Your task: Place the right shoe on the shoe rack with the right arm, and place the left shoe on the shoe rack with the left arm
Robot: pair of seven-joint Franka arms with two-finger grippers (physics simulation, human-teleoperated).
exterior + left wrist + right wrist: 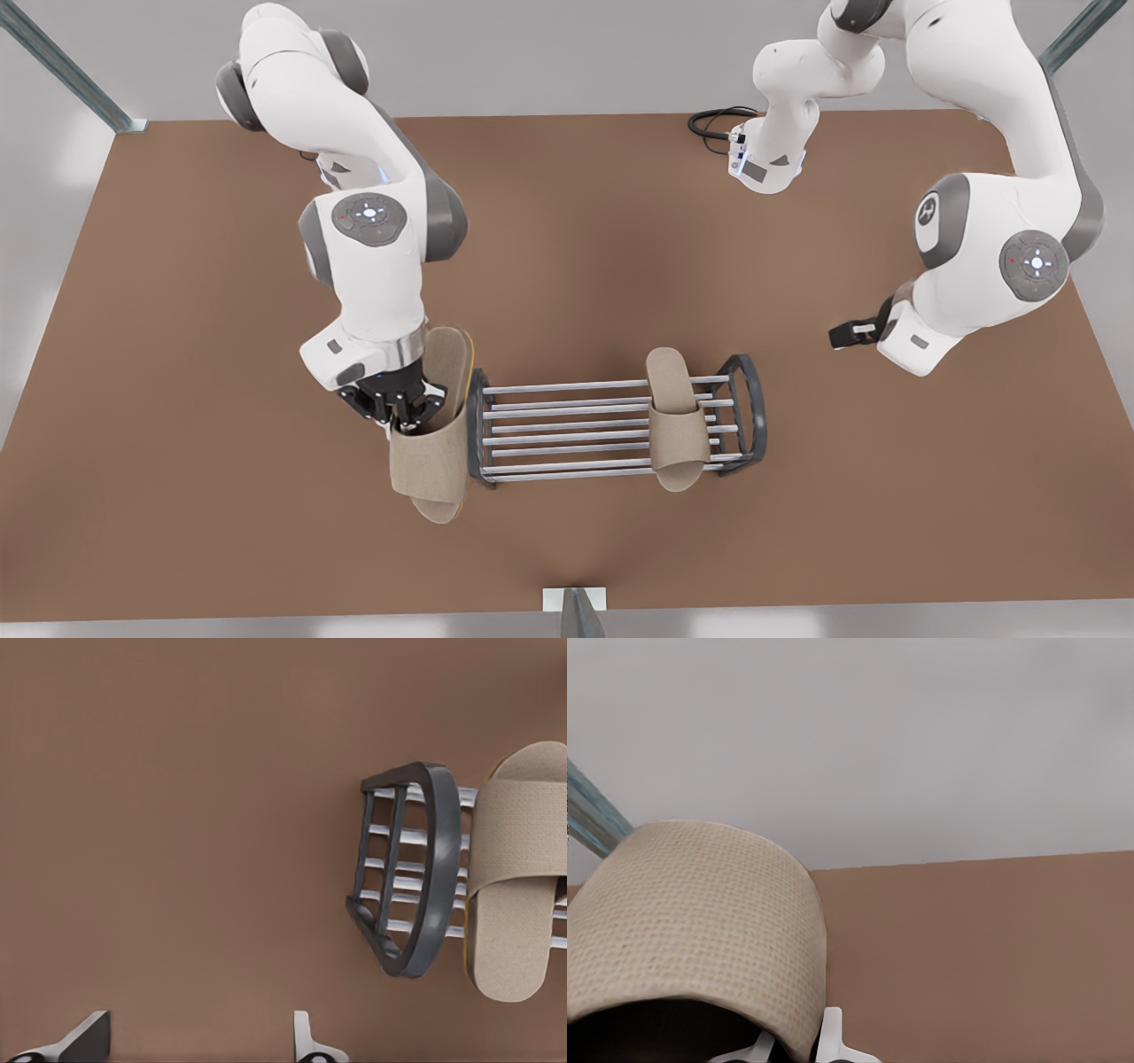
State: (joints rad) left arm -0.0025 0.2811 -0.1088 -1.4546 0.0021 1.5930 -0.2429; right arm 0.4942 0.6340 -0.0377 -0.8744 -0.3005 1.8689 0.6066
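Note:
The right shoe (440, 416), a beige slide slipper, hangs tilted on its side just off the shoe rack's (611, 425) end on the front view's left. My right gripper (399, 409) is shut on its wide strap (691, 921), with the fingertips (833, 1041) peeking out beside the fabric. The left shoe (675, 416) lies across the silver bars near the rack's other end (425, 868), also seen as the left shoe (514, 895). My left gripper (852, 333) waits open, off that end, its fingers (89, 1036) wide apart with nothing between them.
A brown table (177, 354) carries everything. A black cable (718, 120) loops at the back edge. Metal posts (71, 71) stand at the back corners and a small bracket (574, 602) at the front edge.

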